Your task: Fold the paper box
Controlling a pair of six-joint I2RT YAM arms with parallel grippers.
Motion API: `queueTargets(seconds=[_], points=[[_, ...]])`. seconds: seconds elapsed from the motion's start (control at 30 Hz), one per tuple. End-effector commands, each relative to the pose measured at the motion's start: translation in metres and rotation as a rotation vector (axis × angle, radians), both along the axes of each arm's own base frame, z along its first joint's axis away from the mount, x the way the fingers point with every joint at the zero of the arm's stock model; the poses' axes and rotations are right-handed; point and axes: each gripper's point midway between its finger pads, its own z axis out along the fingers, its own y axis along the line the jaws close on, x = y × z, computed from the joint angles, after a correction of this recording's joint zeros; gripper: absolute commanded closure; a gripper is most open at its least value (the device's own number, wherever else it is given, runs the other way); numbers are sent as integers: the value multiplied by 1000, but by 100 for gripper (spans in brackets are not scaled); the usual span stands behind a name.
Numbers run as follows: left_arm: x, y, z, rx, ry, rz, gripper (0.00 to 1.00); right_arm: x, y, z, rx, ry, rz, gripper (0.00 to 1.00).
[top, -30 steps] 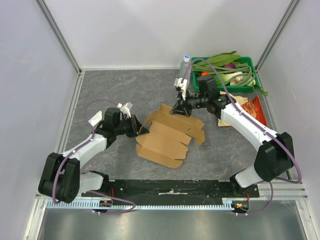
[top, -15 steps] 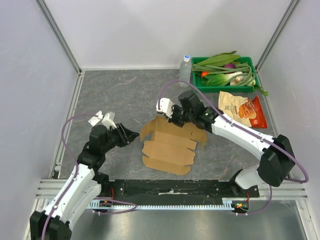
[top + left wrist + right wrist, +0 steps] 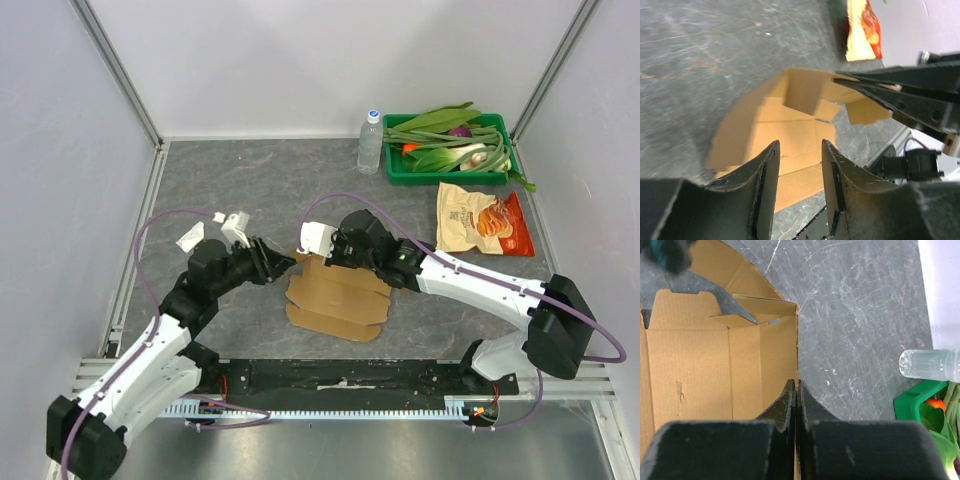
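The paper box (image 3: 335, 300) is a brown cardboard sheet, partly folded, on the grey table between the arms. My right gripper (image 3: 326, 258) is at its far edge. In the right wrist view it (image 3: 796, 382) is shut on the box's raised side wall (image 3: 777, 355). My left gripper (image 3: 283, 266) is at the box's left end, open and empty. In the left wrist view its fingers (image 3: 799, 145) stand apart just above the cardboard (image 3: 785, 135). The right gripper's fingers (image 3: 890, 95) show there, on a raised flap.
A water bottle (image 3: 370, 142) and a green tray (image 3: 400, 178) of vegetables stand at the back right. An orange-tan snack bag (image 3: 480, 218) lies in front of the tray. A white paper scrap (image 3: 190, 238) lies left of the left arm. Walls enclose the table.
The right gripper has moved left and nearer along the box's far edge, and the box now lies more compact. The left gripper drew back, then came in again at the box's left end.
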Motion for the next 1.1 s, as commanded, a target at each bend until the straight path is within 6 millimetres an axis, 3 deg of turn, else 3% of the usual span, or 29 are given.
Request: queueTargets(seconds=[0.0,0.23,0.43,0.63,0.9,1.07], points=[[17,-20,43,73,-223,-24,55,11,8,21,56,-79,-20,100],[33,-43,43,119,-216,-47,59,7,9,17,59,-67,-3,100],[45,-32,40,202,-221,21,66,7,9,22,65,-77,7,100],[47,-39,31,219,-197,-8,65,6,14,21,74,-66,18,100],[48,-42,18,247,-177,-13,73,6,18,23,92,-57,23,100],[53,-39,7,292,-175,22,88,7,18,20,111,-29,-18,100]])
